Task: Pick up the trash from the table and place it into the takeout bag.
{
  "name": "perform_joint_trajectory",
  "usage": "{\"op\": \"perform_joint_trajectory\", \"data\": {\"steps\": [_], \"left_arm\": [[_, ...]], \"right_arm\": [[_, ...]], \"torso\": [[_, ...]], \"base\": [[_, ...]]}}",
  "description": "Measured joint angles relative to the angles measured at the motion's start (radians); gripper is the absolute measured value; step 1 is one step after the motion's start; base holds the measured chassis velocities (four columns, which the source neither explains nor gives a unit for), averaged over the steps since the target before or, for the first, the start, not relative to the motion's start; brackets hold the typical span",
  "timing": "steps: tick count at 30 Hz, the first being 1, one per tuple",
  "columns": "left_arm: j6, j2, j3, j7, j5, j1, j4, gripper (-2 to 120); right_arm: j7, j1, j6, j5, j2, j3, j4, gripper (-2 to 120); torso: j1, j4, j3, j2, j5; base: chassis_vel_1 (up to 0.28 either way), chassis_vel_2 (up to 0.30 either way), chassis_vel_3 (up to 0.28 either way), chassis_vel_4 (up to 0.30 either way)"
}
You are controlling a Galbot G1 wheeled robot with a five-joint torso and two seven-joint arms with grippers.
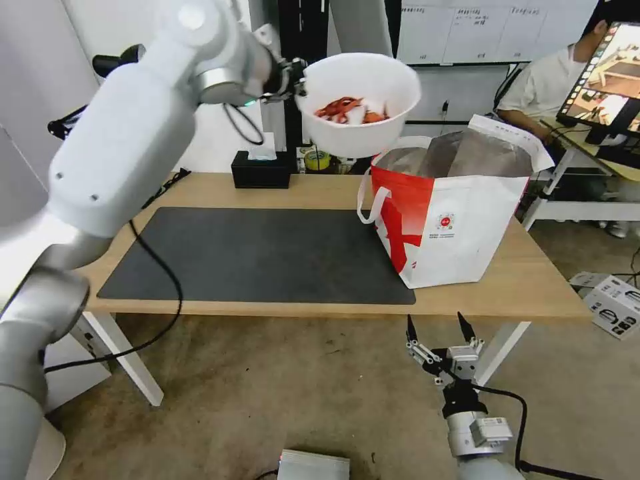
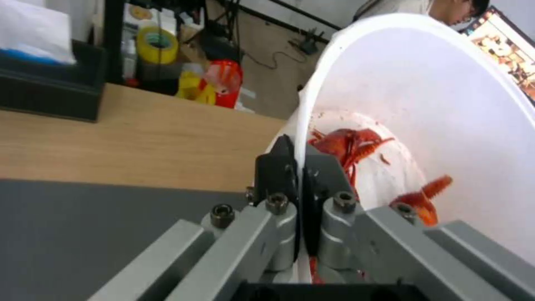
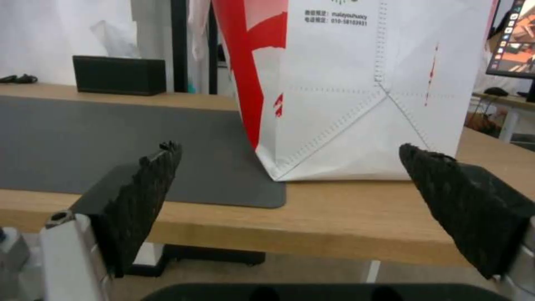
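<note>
The left gripper [image 1: 298,79], in the upper middle of the head view, pinches the rim of the white bowl [image 1: 358,103] and holds it in the air, tilted, above the far edge of the bench [image 1: 320,190]. In the left wrist view its fingers [image 2: 276,169] are clamped on the bowl's thin wall [image 2: 424,96], one outside and one inside. Red shells [image 1: 340,107] lie in the bottom of the bowl, seen close up in the wrist view [image 2: 348,144].

The bowl hangs just up and left of the open mouth of the takeout bag [image 1: 460,227], which stands upright on the right part of the bench, its near left corner on the edge of the dark grey mat [image 1: 253,257]. The bag's silver lining shows at the top, and a white loop handle [image 1: 369,200] hangs down its left side.

A black tissue box [image 1: 261,170] sits at the far edge of the bench, left of the bowl.

The right gripper [image 1: 440,333] is low in the lower right of the head view, below the bench's front edge, with its fingers [image 3: 148,184] spread wide and holding nothing; its wrist view faces the bag's white and red side [image 3: 357,92].
</note>
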Motion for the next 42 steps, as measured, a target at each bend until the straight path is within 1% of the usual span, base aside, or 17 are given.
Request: {"op": "perform_joint_trajectory", "data": {"steps": [2, 3, 5, 6, 7, 10, 11, 13, 15, 17, 20, 21, 26, 29, 32, 34, 42], "left_arm": [[0.000, -0.039, 0.013, 0.004, 0.014, -0.019, 0.041, 0], [0.000, -0.039, 0.013, 0.004, 0.014, -0.019, 0.041, 0], [-0.003, -0.083, 0.025, 0.007, 0.029, -0.032, 0.079, 0], [-0.003, -0.098, 0.029, 0.008, 0.035, -0.034, 0.088, 0], [-0.003, -0.098, 0.029, 0.008, 0.035, -0.034, 0.088, 0], [-0.006, -0.148, 0.036, 0.010, 0.057, -0.036, 0.112, 0], [-0.006, -0.148, 0.036, 0.010, 0.057, -0.036, 0.112, 0], [-0.008, -0.178, 0.040, 0.010, 0.070, -0.036, 0.128, 0], [-0.009, -0.195, 0.045, 0.011, 0.077, -0.038, 0.137, 0], [-0.009, -0.223, 0.051, 0.018, 0.093, -0.041, 0.155, 0], [-0.009, -0.239, 0.053, 0.025, 0.103, -0.043, 0.168, 0], [-0.009, -0.260, 0.056, 0.035, 0.118, -0.045, 0.186, 0], [-0.009, -0.293, 0.059, 0.045, 0.140, -0.045, 0.213, 0], [-0.009, -0.329, 0.060, 0.060, 0.171, -0.044, 0.246, 0], [-0.010, -0.334, 0.061, 0.064, 0.177, -0.043, 0.251, 0], [-0.012, -0.354, 0.064, 0.079, 0.212, -0.036, 0.280, 0], [-0.018, -0.368, 0.075, 0.096, 0.249, -0.010, 0.297, 0]], "right_arm": [[0.000, 0.000, 0.000, 0.000, 0.002, 0.000, 0.001, 97], [0.000, 0.000, 0.000, 0.000, 0.002, 0.000, 0.001, 97], [0.000, 0.002, 0.001, 0.000, 0.004, 0.000, 0.001, 97], [0.000, 0.003, 0.001, 0.000, 0.005, 0.000, 0.001, 97], [0.000, 0.003, 0.001, 0.000, 0.005, 0.000, 0.001, 97], [0.000, 0.004, 0.001, 0.001, 0.006, 0.001, 0.005, 97], [0.000, 0.004, 0.001, 0.001, 0.006, 0.001, 0.005, 97], [0.001, 0.003, 0.001, 0.001, 0.006, 0.002, 0.008, 97], [0.001, 0.003, 0.001, 0.002, 0.006, 0.002, 0.009, 97], [0.001, 0.003, 0.001, 0.002, 0.007, 0.002, 0.010, 97], [0.001, 0.003, 0.002, 0.002, 0.007, 0.002, 0.014, 97], [0.002, 0.001, 0.002, 0.003, 0.008, 0.003, 0.017, 97], [0.002, 0.000, 0.002, 0.006, 0.008, 0.006, 0.023, 97], [0.002, -0.003, 0.002, 0.011, 0.007, 0.013, 0.028, 97], [0.002, -0.003, 0.002, 0.011, 0.007, 0.014, 0.029, 97], [0.003, -0.003, 0.003, 0.015, 0.007, 0.016, 0.030, 97], [0.004, -0.001, 0.003, 0.019, 0.006, 0.017, 0.030, 97]], "torso": [[0.000, 0.0001, 0.000, 0.000, -0.0001], [0.000, 0.0001, 0.000, 0.000, -0.0001], [0.000, 0.0001, 0.000, 0.000, 0.0000], [0.000, 0.0000, 0.000, 0.000, 0.0000], [0.000, 0.0000, 0.000, 0.000, 0.0000], [0.000, 0.0000, 0.000, 0.000, -0.0001], [0.000, 0.0000, 0.000, 0.000, -0.0001], [0.000, 0.0000, 0.000, 0.000, -0.0001], [0.000, 0.0000, 0.000, 0.000, -0.0001], [0.000, 0.0000, 0.000, 0.000, -0.0001], [0.000, 0.0000, 0.000, 0.000, -0.0001], [0.000, 0.0001, 0.000, 0.000, -0.0001], [0.000, 0.0001, 0.000, 0.000, -0.0001], [0.000, 0.0000, 0.000, 0.000, -0.0001], [0.000, 0.0000, 0.000, 0.000, -0.0001], [0.000, 0.0001, 0.000, 0.000, -0.0001], [0.000, 0.0001, 0.000, 0.000, -0.0003]], "base": [[0.000, 0.000, 0.000, 0.000], [0.000, 0.000, 0.000, 0.000], [0.000, 0.000, 0.000, 0.000], [0.000, 0.000, 0.000, 0.000], [0.000, 0.000, 0.000, 0.000], [0.000, 0.000, 0.000, 0.000], [0.000, 0.000, 0.000, 0.000], [0.000, 0.000, 0.000, 0.000], [0.000, 0.000, 0.000, 0.000], [0.000, 0.000, 0.000, 0.000], [0.000, 0.000, 0.000, 0.000], [0.000, 0.000, 0.000, 0.000], [0.000, 0.000, 0.000, 0.000], [0.000, 0.000, 0.000, 0.000], [0.000, 0.000, 0.000, 0.000], [0.000, 0.000, 0.000, 0.000], [0.000, 0.000, 0.000, 0.000]]}}
